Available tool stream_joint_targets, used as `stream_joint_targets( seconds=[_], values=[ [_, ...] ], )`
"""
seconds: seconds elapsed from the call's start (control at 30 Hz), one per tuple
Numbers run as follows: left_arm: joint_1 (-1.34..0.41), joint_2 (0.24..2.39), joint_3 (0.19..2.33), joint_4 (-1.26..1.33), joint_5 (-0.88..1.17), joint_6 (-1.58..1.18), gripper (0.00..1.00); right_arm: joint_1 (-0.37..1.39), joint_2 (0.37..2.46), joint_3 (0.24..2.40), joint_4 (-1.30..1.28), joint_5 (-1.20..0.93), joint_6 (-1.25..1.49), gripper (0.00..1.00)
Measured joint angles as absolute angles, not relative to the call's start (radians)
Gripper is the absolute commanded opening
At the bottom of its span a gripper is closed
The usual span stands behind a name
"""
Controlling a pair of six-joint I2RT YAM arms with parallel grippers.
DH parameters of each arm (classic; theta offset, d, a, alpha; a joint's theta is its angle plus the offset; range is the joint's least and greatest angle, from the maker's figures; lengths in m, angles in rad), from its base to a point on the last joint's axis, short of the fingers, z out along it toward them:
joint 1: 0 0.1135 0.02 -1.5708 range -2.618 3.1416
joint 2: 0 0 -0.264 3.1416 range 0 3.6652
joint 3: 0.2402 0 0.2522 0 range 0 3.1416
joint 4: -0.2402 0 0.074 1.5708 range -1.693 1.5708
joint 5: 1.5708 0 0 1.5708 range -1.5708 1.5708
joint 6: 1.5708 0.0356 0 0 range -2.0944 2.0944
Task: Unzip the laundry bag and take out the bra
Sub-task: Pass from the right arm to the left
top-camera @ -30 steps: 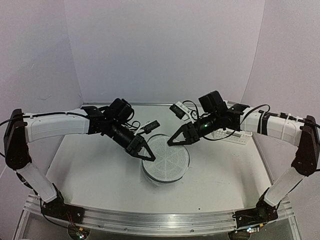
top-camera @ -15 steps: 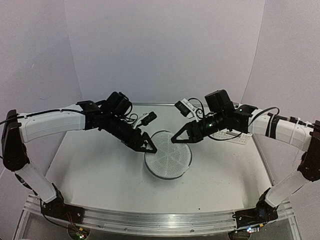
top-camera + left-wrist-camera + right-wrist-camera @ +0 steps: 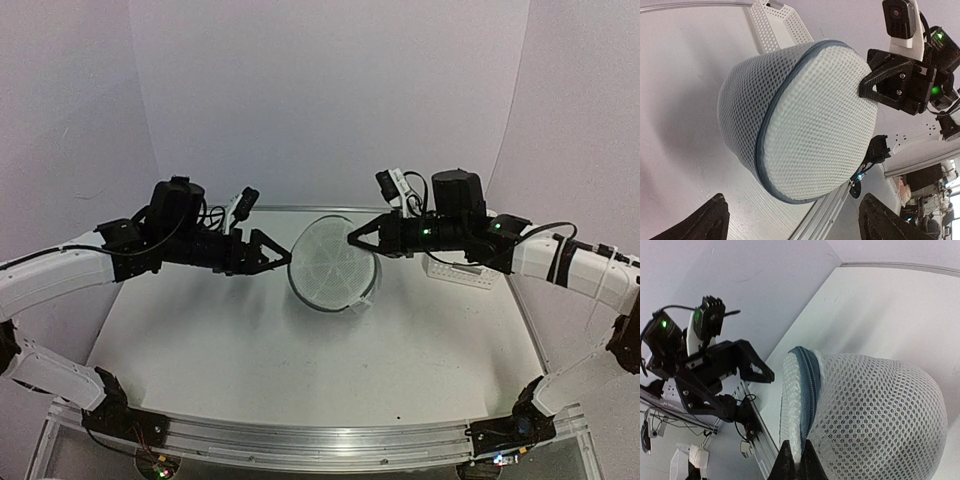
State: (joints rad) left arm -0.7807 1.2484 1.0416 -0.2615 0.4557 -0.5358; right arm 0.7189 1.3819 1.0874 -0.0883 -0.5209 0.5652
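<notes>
Left fingers (image 3: 710, 222) released; right fingers (image 3: 789, 465) pinch laundry bag (image 3: 330, 265).

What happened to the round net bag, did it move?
Yes. The laundry bag, pinched by the right gripper, tipped up on edge and shifted back, away from the front rail.

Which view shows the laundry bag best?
Left wrist: nearly the whole bag sits mid-frame, mesh and rim sharp. Right wrist crops it; top external shows it small, round face toward the camera.
</notes>
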Motion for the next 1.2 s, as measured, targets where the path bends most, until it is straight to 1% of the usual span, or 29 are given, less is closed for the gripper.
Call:
stream_joint_targets(
  seconds=[0.17, 0.27, 0.5, 0.6, 0.67, 0.73, 0.83, 0.93, 1.07, 1.13, 1.17, 1.2],
  values=[
    [-0.780, 1.230, 0.870, -0.043, 0.454, -0.717, 0.90, 0.725, 1.380, 1.035, 0.049, -0.441, 0.688, 0.00],
    [-0.780, 1.248, 0.806, 0.046, 0.457, -0.804, 0.90, 0.739, 1.382, 1.018, 0.131, -0.404, 0.744, 0.00],
    [-0.780, 1.272, 0.736, 0.260, 0.460, -0.962, 0.89, 0.783, 1.437, 1.016, 0.299, -0.350, 0.832, 0.00],
    [-0.778, 1.280, 0.700, 0.358, 0.458, -1.022, 0.87, 0.800, 1.470, 1.017, 0.329, -0.343, 0.849, 0.00],
    [-0.776, 1.282, 0.677, 0.408, 0.457, -1.050, 0.84, 0.807, 1.487, 1.018, 0.335, -0.341, 0.859, 0.00],
    [-0.770, 1.282, 0.647, 0.464, 0.456, -1.081, 0.78, 0.814, 1.497, 1.018, 0.342, -0.339, 0.866, 0.00],
    [-0.764, 1.282, 0.625, 0.508, 0.450, -1.113, 0.66, 0.820, 1.505, 1.018, 0.362, -0.339, 0.876, 0.00],
    [-0.756, 1.282, 0.617, 0.546, 0.448, -1.133, 0.49, 0.821, 1.509, 1.018, 0.385, -0.340, 0.888, 0.00],
    [-0.744, 1.282, 0.612, 0.572, 0.450, -1.148, 0.17, 0.822, 1.520, 1.018, 0.403, -0.340, 0.896, 0.00],
    [-0.736, 1.282, 0.612, 0.581, 0.451, -1.150, 0.04, 0.822, 1.525, 1.018, 0.404, -0.340, 0.899, 0.00],
    [-0.733, 1.282, 0.612, 0.585, 0.452, -1.155, 0.00, 0.822, 1.526, 1.018, 0.404, -0.340, 0.899, 0.00],
    [-0.730, 1.282, 0.612, 0.588, 0.453, -1.157, 0.00, 0.822, 1.527, 1.018, 0.404, -0.339, 0.899, 0.00]
  ],
)
